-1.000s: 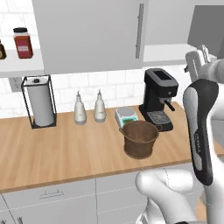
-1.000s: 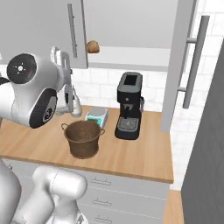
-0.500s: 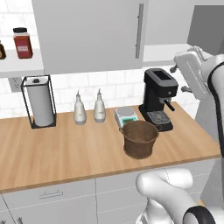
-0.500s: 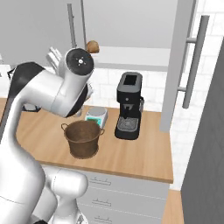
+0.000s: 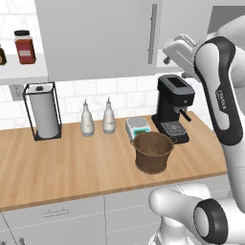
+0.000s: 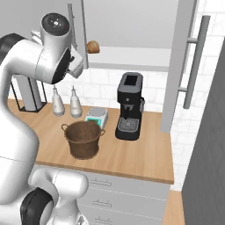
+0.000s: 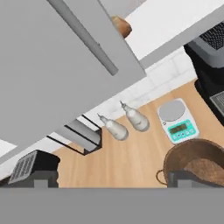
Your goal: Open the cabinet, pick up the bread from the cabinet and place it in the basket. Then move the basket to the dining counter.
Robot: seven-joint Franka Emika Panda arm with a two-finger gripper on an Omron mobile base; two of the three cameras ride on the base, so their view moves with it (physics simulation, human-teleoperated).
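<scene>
While the cabinet (image 6: pixel 132 26) stood with its right door (image 6: pixel 182 66) swung wide, the bread (image 6: pixel 92 47) lay on the inner shelf at its left end, untouched. The gripper (image 5: pixel 178 51) was raised beside the closed left door (image 5: pixel 95 38), level with the cabinet's lower edge, fingers spread apart and holding nothing. The basket (image 5: pixel 152 151) sat upright on the wooden counter (image 5: pixel 62 167), just in front of the kitchen scale (image 5: pixel 138 127) and beside the coffee machine (image 5: pixel 173 107).
</scene>
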